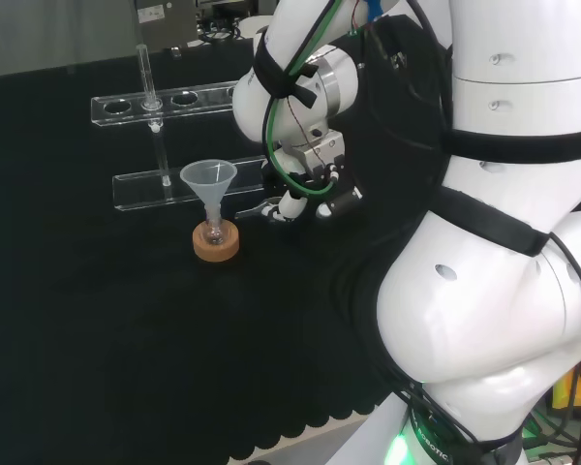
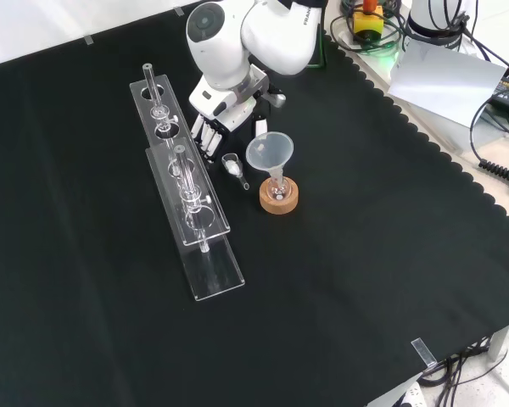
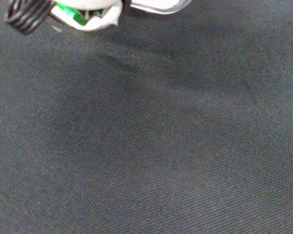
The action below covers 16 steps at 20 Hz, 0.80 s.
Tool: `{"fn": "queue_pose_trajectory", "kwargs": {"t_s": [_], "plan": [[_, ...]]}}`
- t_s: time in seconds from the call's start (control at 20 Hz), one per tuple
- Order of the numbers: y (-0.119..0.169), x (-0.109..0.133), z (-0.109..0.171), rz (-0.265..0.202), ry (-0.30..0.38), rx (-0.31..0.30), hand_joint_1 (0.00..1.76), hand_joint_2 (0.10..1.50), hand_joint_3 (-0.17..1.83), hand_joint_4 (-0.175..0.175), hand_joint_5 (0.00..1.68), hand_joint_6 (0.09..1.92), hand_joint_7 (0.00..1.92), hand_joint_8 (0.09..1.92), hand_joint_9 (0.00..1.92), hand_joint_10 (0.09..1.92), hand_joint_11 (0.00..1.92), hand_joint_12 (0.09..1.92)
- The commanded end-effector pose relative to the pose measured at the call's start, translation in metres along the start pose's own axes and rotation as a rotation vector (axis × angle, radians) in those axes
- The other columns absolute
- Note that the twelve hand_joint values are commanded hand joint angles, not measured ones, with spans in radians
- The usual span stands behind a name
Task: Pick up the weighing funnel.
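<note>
The weighing funnel [image 2: 233,164], a small clear scoop with a short stem, lies on the black cloth between the clear rack and the big funnel. The hand [image 2: 221,119] hangs just above and behind it in the front view, fingers [image 2: 207,140] straight and pointing down at the cloth, thumb [image 2: 260,125] set apart; nothing is held. In the head view the hand [image 1: 308,186] sits low over the cloth, right of the funnel [image 1: 209,180]. The wrist view looks down on cloth, with a blurred white part of the hand [image 3: 95,17] at its edge.
The funnel [image 2: 270,152] stands in a small flask on a cork ring [image 2: 279,198], close to the right of the weighing funnel in the front view. A long clear rack [image 2: 197,222] holding glass tubes [image 2: 150,83] runs along its left. Cables and gear lie beyond the cloth's scalloped edge [image 2: 458,182].
</note>
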<state>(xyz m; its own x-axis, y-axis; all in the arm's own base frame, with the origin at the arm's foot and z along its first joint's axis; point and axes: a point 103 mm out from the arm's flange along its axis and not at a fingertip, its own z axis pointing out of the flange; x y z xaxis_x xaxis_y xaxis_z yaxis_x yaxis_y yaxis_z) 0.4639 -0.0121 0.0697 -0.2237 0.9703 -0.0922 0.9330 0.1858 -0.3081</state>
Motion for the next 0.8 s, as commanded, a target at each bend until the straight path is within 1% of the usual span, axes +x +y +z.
{"fn": "queue_pose_trajectory", "kwargs": {"t_s": [0.05,0.8], "plan": [[0.0017,0.0015,0.0027,-0.001,-0.01,0.008,0.91,0.65,0.6,-0.07,0.59,0.67,0.57,0.76,0.86,0.55,0.55,1.24],[0.0032,0.0052,0.0086,-0.004,-0.022,0.019,0.92,0.65,0.61,-0.066,0.62,0.73,0.61,0.76,0.87,0.55,0.56,1.23]]}}
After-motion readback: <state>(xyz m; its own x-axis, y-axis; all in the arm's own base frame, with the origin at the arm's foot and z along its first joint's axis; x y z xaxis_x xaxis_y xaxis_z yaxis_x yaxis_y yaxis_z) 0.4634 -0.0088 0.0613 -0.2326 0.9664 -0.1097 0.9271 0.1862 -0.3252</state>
